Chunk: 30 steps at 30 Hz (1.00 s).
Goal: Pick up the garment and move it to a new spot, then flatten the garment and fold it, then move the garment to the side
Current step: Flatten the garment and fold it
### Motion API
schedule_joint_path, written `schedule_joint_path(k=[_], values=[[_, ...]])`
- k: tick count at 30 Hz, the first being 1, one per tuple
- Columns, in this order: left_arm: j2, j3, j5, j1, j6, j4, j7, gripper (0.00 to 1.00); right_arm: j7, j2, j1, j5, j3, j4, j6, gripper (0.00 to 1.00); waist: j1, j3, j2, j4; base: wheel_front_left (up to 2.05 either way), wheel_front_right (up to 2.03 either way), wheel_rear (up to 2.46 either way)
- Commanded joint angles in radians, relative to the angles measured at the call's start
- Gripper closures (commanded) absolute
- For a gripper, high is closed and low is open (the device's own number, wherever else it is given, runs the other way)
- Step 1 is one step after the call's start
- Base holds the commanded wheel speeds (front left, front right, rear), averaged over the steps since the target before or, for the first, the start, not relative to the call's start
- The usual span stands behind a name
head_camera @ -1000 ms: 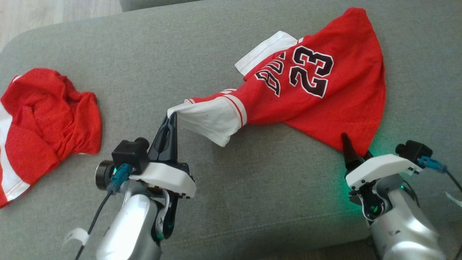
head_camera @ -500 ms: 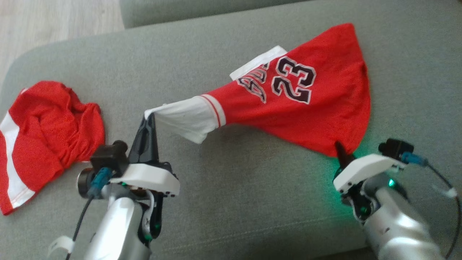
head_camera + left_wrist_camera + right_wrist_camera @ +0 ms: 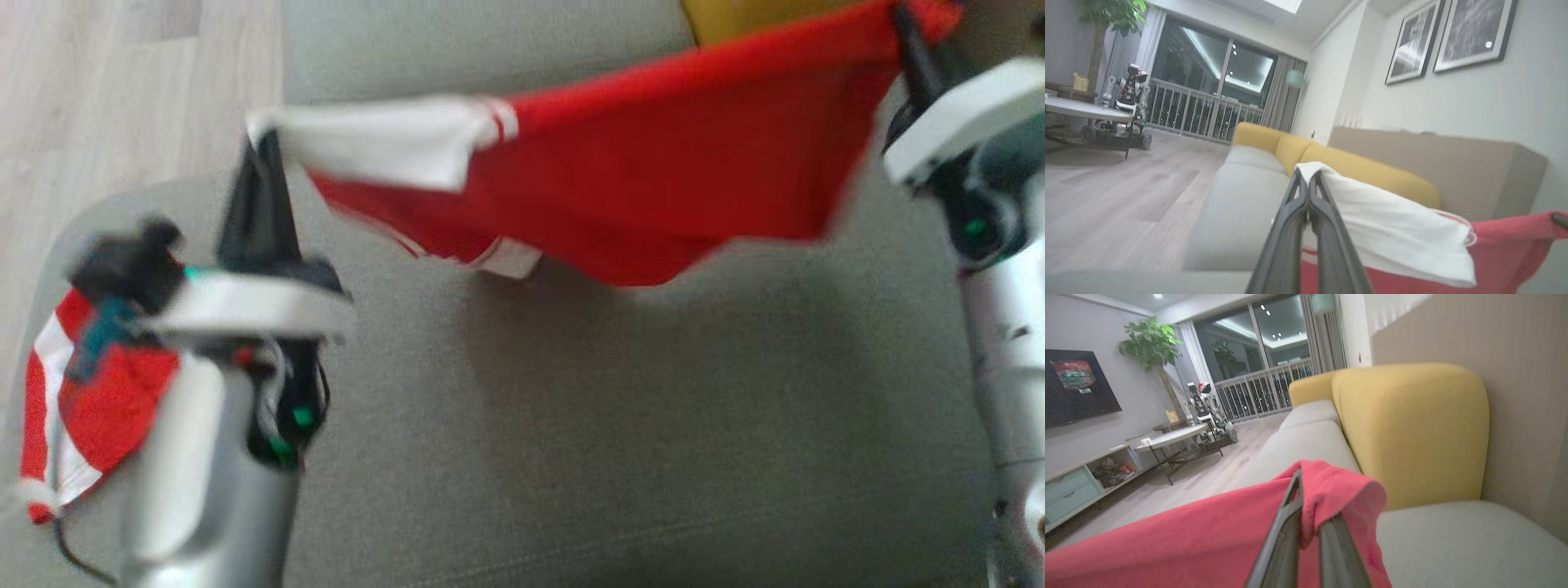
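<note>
The garment point(image 3: 645, 163), a red jersey with white sleeves, hangs stretched in the air above the grey sofa seat point(image 3: 620, 425). My left gripper point(image 3: 263, 147) is shut on the white sleeve point(image 3: 1388, 212) at the left end. At the upper right, my right gripper point(image 3: 902, 16) is shut on a red corner point(image 3: 1331, 486) of the same garment. The cloth sags between the two grips and its printed front is hidden. Motion blurs the head view.
A second red and white garment point(image 3: 90, 408) lies crumpled at the sofa's left end, partly behind my left arm. Yellow back cushions point(image 3: 1412, 433) line the sofa's rear. Wooden floor point(image 3: 122, 90) lies past the left edge, with a low round table point(image 3: 1171, 437) farther off.
My right gripper has shut on the red hem. Both arms have risen, lifting the garment off the seat and pulling it taut. The head camera has also shifted.
</note>
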Motion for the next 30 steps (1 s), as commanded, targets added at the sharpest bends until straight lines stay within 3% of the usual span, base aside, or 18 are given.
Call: schedule_joint_path(k=[1, 8, 12, 15, 19, 23, 24, 25, 30], values=[[0.016, 0.058, -0.027, -0.109, -0.002, -0.08, 0.019, 1.0, 0.04, 0.006, -0.056, -0.024, -0.012, -0.096, 0.0, 1.0, 0.0, -0.022, 0.0, 0.009, 0.0, 0.0, 0.0], [0.002, 0.083, -0.147, -0.202, 0.063, -0.268, 0.129, 1.0, 0.334, 0.123, 0.01, -0.114, -0.181, -0.423, 0.0, 1.0, 0.0, -0.059, 0.0, 0.032, 0.0, 0.0, 0.0], [0.01, 0.063, -0.14, -0.239, 0.096, -0.299, 0.197, 1.0, 0.508, 0.167, 0.067, -0.138, -0.25, -0.567, 0.0, 1.0, 0.0, -0.03, 0.0, 0.038, 0.0, 0.0, 0.0], [0.016, 0.062, -0.156, -0.299, 0.107, -0.256, 0.264, 1.0, 0.603, 0.176, 0.067, -0.164, -0.275, -0.61, 0.0, 1.0, 0.0, 0.019, 0.0, 0.036, 0.0, 0.0, 0.0], [0.06, 0.06, -0.153, -0.468, 0.095, -0.128, 0.354, 1.0, 0.674, 0.178, -0.05, -0.08, -0.289, -0.52, 0.0, 1.0, 0.0, 0.154, 0.0, 0.022, 0.0, 0.0, 0.0], [0.103, 0.054, -0.109, -0.726, 0.075, 0.062, 0.369, 1.0, 0.603, 0.178, -0.288, -0.073, -0.28, -0.341, 0.0, 1.0, 0.0, 0.32, 0.0, 0.009, 0.0, 0.0, 0.0], [0.103, 0.054, -0.109, -0.726, 0.075, 0.062, 0.369, 1.0, 0.603, 0.178, -0.288, -0.073, -0.28, -0.341, 0.0, 1.0, 0.0, 0.32, 0.0, 0.009, 0.0, 0.0, 0.0], [0.11, 0.055, -0.086, -0.866, 0.066, 0.163, 0.334, 1.0, 0.484, 0.178, -0.426, -0.123, -0.281, -0.252, 0.0, 1.0, 0.0, 0.389, 0.0, 0.006, 0.0, 0.0, 0.0], [0.107, 0.052, -0.015, -1.165, 0.065, 0.374, 0.155, 1.0, 0.159, 0.178, -0.706, -0.187, -0.335, -0.027, 0.0, 1.0, 0.0, 0.499, 0.0, 0.02, 0.0, 0.0, 0.0]])
